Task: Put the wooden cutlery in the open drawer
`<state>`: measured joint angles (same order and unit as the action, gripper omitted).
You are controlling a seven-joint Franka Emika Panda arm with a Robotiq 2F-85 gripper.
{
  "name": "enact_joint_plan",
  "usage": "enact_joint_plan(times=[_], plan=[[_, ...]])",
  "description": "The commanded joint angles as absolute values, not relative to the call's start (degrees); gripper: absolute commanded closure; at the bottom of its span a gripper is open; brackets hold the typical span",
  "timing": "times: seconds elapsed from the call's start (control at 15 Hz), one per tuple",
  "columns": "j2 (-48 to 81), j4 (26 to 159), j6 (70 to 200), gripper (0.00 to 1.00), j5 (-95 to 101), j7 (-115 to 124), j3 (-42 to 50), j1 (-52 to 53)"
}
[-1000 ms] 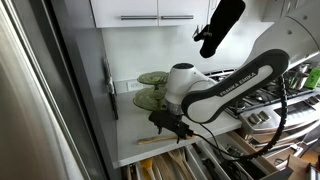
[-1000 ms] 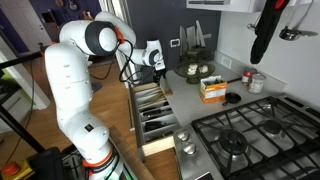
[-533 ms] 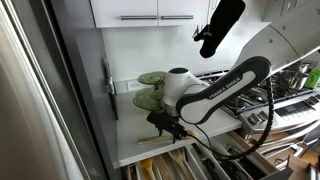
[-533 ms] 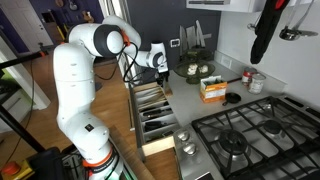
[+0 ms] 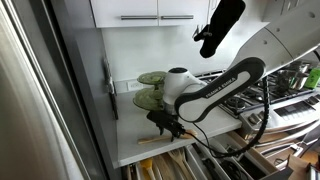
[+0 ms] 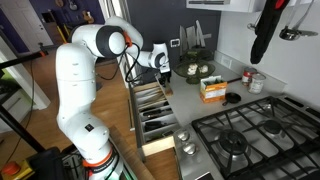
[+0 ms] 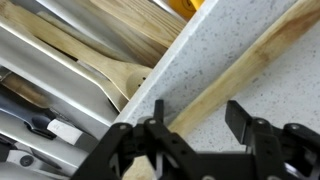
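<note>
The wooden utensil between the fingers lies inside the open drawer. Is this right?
Not quite. The wooden utensil between the fingers lies on the counter, beside the open drawer, not inside it. The wrist view shows this.

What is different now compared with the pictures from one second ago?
The arm leaned further toward the counter, and the gripper came slightly lower. Its jaws now stand on either side of a handle of the wooden cutlery; they do not press it yet. The open drawer, the green glass dishes and the cutlery stayed in place.
</note>
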<state>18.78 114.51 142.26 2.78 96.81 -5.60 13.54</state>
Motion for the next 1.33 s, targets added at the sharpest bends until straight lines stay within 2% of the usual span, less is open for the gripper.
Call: enact_joint_plan(times=[0.0, 0.27, 0.33, 0.4, 0.8, 1.27], plan=[[19.12, 114.37, 141.94, 0.66, 1.22, 97.3, -4.98, 14.1], [16.65, 116.98, 141.67, 0.95, 1.15, 96.52, -5.05, 13.84], [15.4, 118.47, 141.38, 0.99, 1.22, 96.89, -4.9, 13.8], [14.81, 119.19, 141.33, 0.95, 0.97, 96.75, -5.02, 13.71], [6.22, 129.48, 139.15, 0.94, 2.14, 91.82, -5.96, 13.13], [-4.2, 140.36, 135.05, 0.94, -7.8, 64.35, -9.28, 12.41]])
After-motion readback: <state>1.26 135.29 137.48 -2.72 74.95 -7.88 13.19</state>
